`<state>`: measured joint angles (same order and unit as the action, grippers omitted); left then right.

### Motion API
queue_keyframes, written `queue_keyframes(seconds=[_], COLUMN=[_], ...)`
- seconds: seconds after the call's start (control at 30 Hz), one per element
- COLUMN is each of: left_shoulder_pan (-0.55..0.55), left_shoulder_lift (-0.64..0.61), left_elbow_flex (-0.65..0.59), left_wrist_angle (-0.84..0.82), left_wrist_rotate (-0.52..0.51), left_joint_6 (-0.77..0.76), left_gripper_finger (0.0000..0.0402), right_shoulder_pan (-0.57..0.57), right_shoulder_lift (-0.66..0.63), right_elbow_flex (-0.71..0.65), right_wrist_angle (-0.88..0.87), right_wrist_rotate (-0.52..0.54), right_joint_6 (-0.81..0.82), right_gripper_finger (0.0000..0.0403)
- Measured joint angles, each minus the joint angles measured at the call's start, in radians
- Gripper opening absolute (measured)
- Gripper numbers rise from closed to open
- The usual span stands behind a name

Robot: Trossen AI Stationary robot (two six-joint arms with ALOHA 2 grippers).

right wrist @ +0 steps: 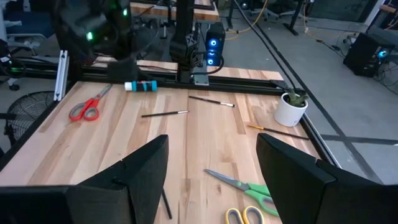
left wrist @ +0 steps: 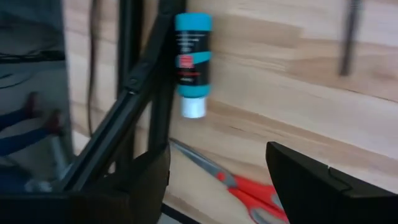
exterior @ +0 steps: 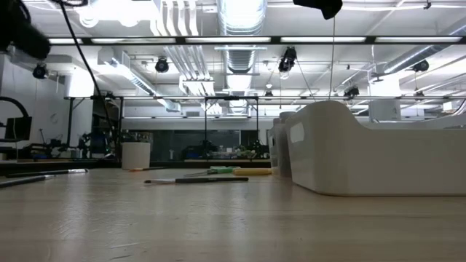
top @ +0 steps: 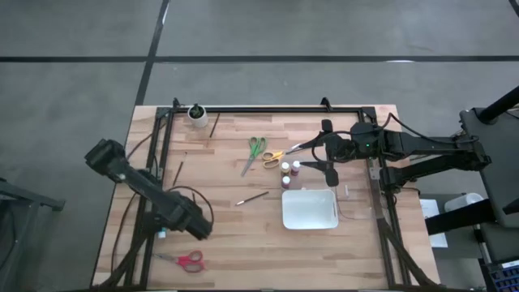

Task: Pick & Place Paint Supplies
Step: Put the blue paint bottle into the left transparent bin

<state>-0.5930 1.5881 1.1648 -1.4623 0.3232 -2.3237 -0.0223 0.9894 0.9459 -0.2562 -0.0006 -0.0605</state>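
Your left gripper (left wrist: 217,180) hangs over the left edge of the tabletop (top: 227,243), fingers (left wrist: 311,183) spread wide with nothing between them. Just ahead of it the teal paint bottle (left wrist: 191,62) lies on its side, pale cap toward the gripper, right against the black frame rail (left wrist: 134,93). The red-handled scissors (top: 188,259) lie close by on the wood, near the front left corner.

Your right gripper (right wrist: 211,174) sits above the far right part of the tabletop, fingers (right wrist: 146,171) wide apart and empty. Below it in the high view you have three small paint bottles (top: 290,169) close together, just beyond the white tray (top: 309,209). The green-handled scissors (top: 253,152) and yellow-handled scissors (top: 274,156) lie just left of the bottles.

Thin brushes are scattered: one (top: 252,197) left of the tray, one (top: 179,170) toward the left rail, one (top: 214,124) beside the white cup (top: 197,115) at the far edge.
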Motion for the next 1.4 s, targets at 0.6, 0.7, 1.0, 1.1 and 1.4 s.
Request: queue_keyframes(seconds=[0.6,0.7,1.0,1.1,1.4], left_shoulder_pan=[0.002,0.002,0.003,0.003,0.003], left_shoulder_lift=[0.052,0.052,0.052,0.052,0.048], left_elbow_flex=[-0.291,-0.318,-0.401,-0.435,-0.477], left_wrist_angle=[0.257,0.262,0.372,0.410,0.427], left_wrist_rotate=[0.190,0.211,0.209,0.208,0.195], left_joint_6=[-0.005,-0.008,-0.008,-0.007,0.011], left_gripper_finger=[0.0268,0.0268,0.0268,0.0268,0.0262], right_shoulder_pan=[0.000,0.000,0.000,0.000,0.000], right_shoulder_lift=[0.000,0.000,0.000,0.000,0.000], right_elbow_flex=[0.000,0.000,0.000,0.000,0.000], right_wrist_angle=[0.000,0.000,0.000,0.000,0.000], right_wrist_rotate=[0.000,0.000,0.000,0.000,0.000], right_joint_6=[0.000,0.000,0.000,0.000,0.000], right_gripper_finger=[0.0242,0.0242,0.0242,0.0242,0.0242])
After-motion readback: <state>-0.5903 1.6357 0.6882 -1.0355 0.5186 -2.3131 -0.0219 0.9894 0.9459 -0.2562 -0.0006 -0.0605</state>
